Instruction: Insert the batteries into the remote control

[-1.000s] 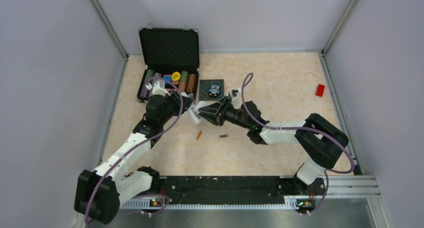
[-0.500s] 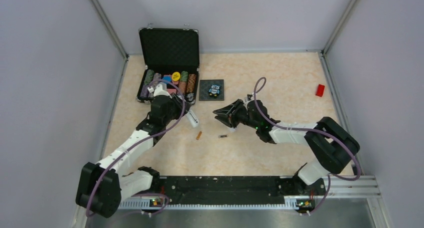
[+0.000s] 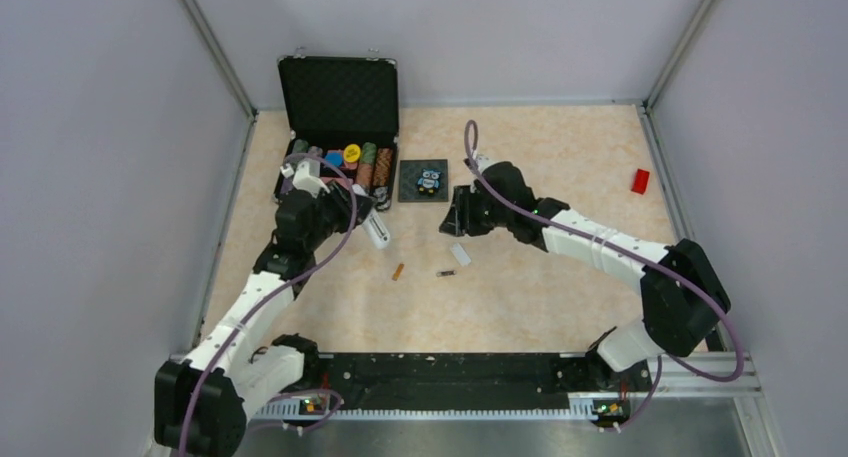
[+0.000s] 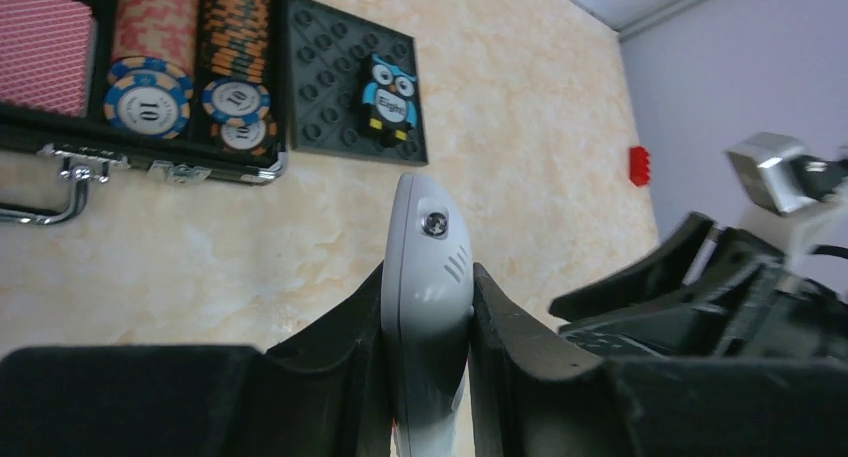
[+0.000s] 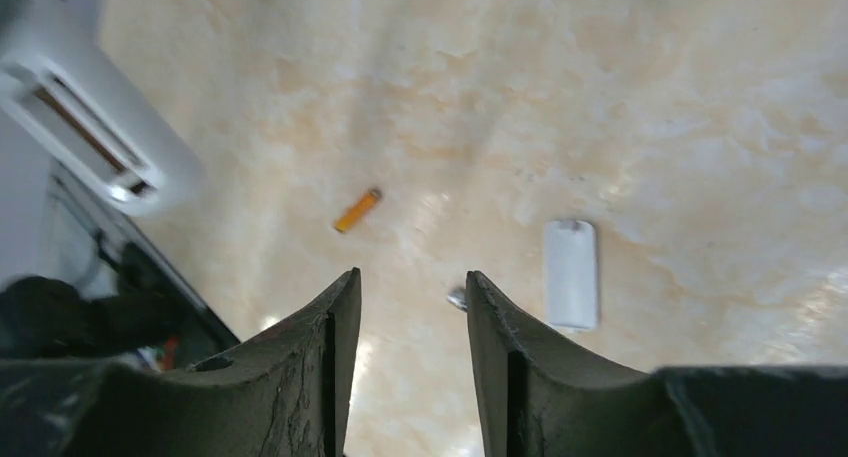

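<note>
While remote control (image 4: 425, 267) sits clamped | marbled, possibly glossy table (image 3: 580, 147) | grey walls (image 3: 100, 127)

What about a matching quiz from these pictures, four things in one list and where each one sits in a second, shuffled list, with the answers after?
Things:
1. remote control
2. orange battery
3. red block
4. owl tile

Places:
A. right beside the open chip case
B. clamped in the left hand
C. loose in the middle of the table
D. alone near the table's right edge

Pairs: 1-B, 2-C, 3-D, 4-A.
</note>
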`<state>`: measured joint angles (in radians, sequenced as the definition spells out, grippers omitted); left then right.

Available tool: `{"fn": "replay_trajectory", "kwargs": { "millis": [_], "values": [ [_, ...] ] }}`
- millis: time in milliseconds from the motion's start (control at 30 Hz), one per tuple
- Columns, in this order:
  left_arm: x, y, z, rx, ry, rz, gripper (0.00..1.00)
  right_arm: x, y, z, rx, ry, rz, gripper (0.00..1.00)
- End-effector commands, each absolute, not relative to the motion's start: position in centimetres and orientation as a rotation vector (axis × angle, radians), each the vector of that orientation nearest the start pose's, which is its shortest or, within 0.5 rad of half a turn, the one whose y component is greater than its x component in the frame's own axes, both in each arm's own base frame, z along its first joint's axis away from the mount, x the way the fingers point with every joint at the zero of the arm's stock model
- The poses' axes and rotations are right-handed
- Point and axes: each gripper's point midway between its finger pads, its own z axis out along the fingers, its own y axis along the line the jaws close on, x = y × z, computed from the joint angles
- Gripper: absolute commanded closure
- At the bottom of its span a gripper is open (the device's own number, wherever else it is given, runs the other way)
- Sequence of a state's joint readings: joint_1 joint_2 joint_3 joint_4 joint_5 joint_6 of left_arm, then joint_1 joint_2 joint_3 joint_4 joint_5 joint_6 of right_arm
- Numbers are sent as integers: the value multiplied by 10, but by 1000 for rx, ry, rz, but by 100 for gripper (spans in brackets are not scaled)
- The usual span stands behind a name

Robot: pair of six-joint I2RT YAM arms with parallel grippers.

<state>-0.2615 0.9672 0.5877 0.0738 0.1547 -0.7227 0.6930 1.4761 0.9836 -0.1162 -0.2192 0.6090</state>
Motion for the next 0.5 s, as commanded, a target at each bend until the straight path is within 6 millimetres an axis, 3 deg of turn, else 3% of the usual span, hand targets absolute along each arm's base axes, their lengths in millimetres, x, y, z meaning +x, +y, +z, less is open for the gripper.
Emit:
{"fn": "replay_trajectory", "kwargs": {
  "millis": [0,233,333,467],
  "values": [
    [306,-154,255,-66,1762,-1031,100,264,296,124,-691,2340,725,56],
    [275,-169,287,263,1728,-1163,100,252,311,116,-868,2277,675,53],
    [272,-166,293,275,1708,-1129,100,250,321,111,-908,2258,637,53],
    [281,-150,293,164,1713,-1005,100,248,328,101,-973,2241,619,53]
  ]
}}
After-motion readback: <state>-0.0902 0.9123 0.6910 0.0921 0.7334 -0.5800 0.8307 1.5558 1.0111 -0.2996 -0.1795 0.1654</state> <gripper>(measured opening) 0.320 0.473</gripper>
